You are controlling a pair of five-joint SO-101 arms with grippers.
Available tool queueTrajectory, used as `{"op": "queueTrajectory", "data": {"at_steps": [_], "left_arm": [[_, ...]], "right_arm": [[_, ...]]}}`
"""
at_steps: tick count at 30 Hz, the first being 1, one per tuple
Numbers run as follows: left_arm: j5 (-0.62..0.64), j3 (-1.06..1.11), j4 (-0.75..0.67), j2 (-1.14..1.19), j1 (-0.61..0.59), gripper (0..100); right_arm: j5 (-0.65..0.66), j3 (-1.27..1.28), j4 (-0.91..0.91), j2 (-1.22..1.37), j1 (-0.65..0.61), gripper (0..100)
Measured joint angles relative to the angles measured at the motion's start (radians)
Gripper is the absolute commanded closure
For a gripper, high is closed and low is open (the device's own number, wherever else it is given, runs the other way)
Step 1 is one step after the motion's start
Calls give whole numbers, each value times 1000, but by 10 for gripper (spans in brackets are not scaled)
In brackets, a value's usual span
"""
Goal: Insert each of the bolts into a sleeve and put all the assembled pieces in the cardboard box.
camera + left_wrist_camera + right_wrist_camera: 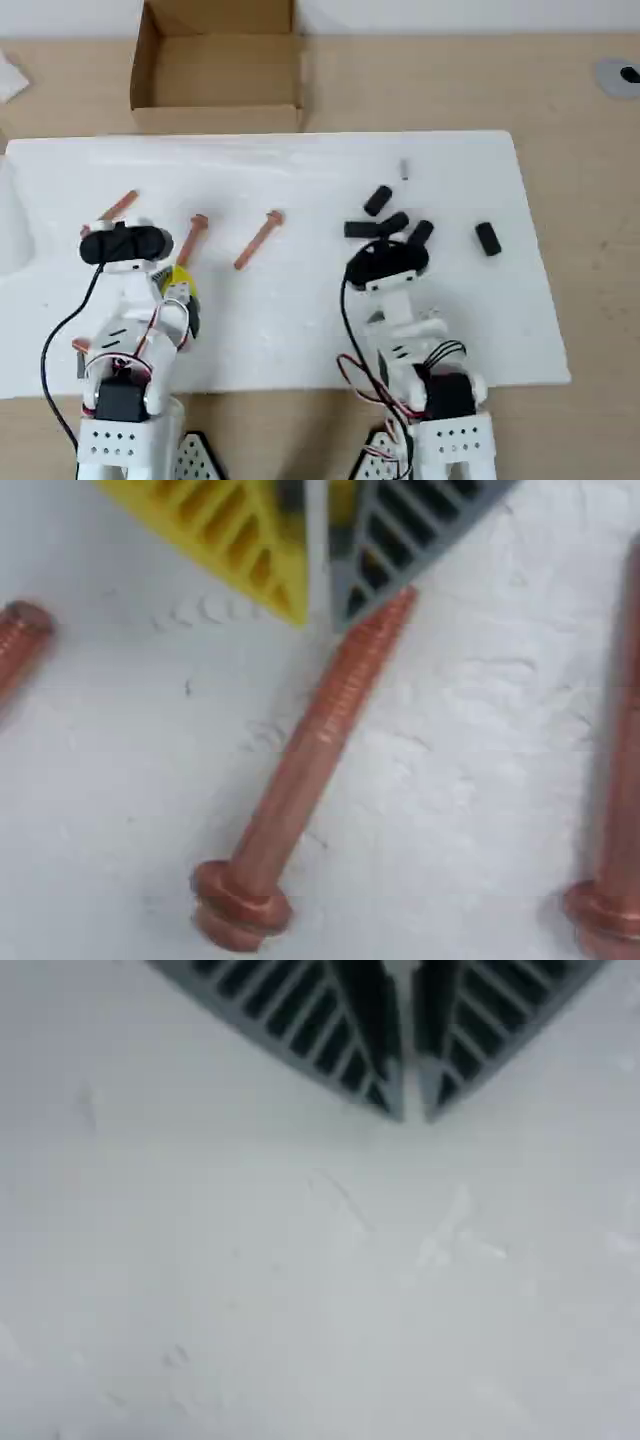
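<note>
The white board [300, 330] lies on the wooden counter [580, 150]. The cardboard box [215, 70] stands open just beyond the board's far edge, toward its left end. Four copper bolts lie flat on the left half of the board: the middle bolt [300, 780], a second bolt [120, 207] on its left, a third bolt [258, 240] on its right and a fourth partly hidden by the left arm.

The left arm [130, 340] is folded low over the board's near edge, with the wrist tipped down. The left claw [320, 620] is narrow, its fingers almost together and holding nothing. Its tips are right at the threaded end of the middle bolt; I cannot tell if they touch it.

Several black sleeves [487, 238] lie scattered on the right half of the board. The right arm [410, 340] is bent in the same manner, and the right claw [410, 1110] is also narrow and empty, close above the board's surface.
</note>
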Motion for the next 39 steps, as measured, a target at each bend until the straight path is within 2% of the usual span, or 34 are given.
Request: {"op": "queueTrajectory", "data": {"at_steps": [39], "left_arm": [[5, 0, 0, 0, 25, 977]], "right_arm": [[0, -15, 37, -8, -25, 966]]}}
